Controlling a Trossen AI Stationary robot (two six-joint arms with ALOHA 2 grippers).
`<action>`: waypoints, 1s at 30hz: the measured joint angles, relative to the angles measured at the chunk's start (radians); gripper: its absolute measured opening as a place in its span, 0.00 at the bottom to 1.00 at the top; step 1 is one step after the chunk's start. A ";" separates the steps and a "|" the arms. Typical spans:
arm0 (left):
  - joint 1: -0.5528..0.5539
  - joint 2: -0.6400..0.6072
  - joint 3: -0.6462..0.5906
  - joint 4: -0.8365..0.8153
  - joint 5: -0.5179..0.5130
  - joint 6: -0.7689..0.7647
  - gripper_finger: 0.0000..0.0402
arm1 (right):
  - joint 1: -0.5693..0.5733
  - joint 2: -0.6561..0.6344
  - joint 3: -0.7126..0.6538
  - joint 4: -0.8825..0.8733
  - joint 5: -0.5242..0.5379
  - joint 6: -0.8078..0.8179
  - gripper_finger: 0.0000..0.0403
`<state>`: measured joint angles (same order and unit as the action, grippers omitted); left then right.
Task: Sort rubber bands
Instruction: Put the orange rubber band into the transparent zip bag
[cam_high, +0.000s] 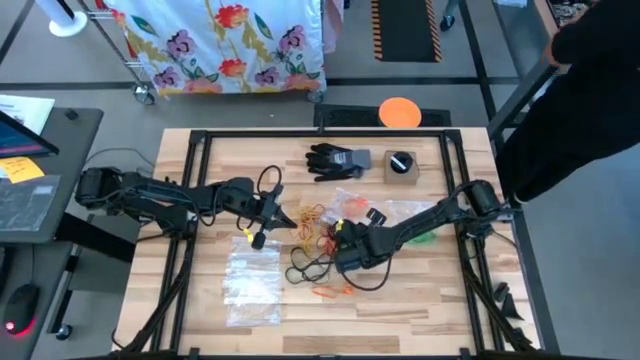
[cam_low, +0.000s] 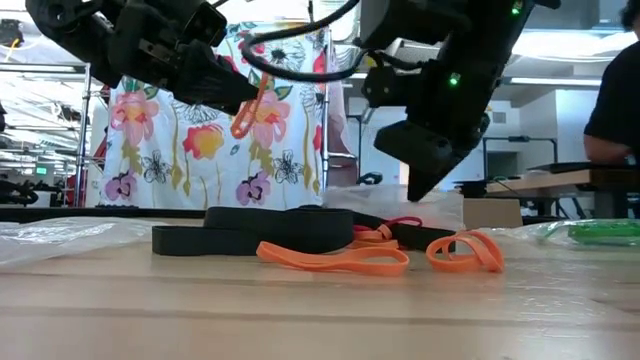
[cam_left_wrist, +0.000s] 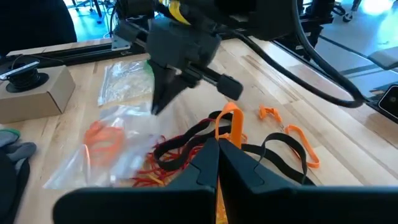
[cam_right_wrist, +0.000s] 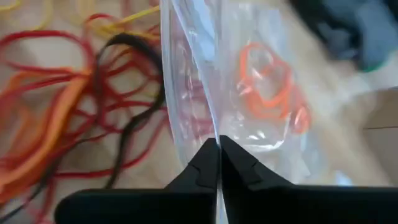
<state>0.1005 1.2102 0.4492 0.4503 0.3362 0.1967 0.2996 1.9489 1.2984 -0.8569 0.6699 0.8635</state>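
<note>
The loose rubber bands (cam_right_wrist: 68, 112) are blurred in the right wrist view and cut off at two picture edges. Part of the clear bag (cam_right_wrist: 249, 93) is blurred too, and its far end is lost past the edge. In the high view the pile (cam_high: 312, 222) is too small for single loops to be counted. In the low view the right gripper's (cam_low: 420, 185) fingertips are in plain sight. A person (cam_low: 615, 90) is cut off by the picture's edge.
</note>
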 joint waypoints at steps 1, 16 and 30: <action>0.000 0.000 0.000 0.000 0.007 0.000 0.00 | 0.000 -0.003 0.010 -0.023 0.023 0.000 0.01; -0.001 0.000 0.000 0.250 0.104 -0.008 0.00 | -0.046 -0.304 0.151 -0.008 -0.133 -0.393 0.00; -0.009 0.087 0.217 0.402 0.089 -0.002 0.00 | -0.276 -0.438 -0.098 0.411 -0.612 -0.475 0.00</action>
<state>0.0917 1.2974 0.6664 0.8522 0.4255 0.1942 0.0237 1.5110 1.2000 -0.4458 0.0574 0.3885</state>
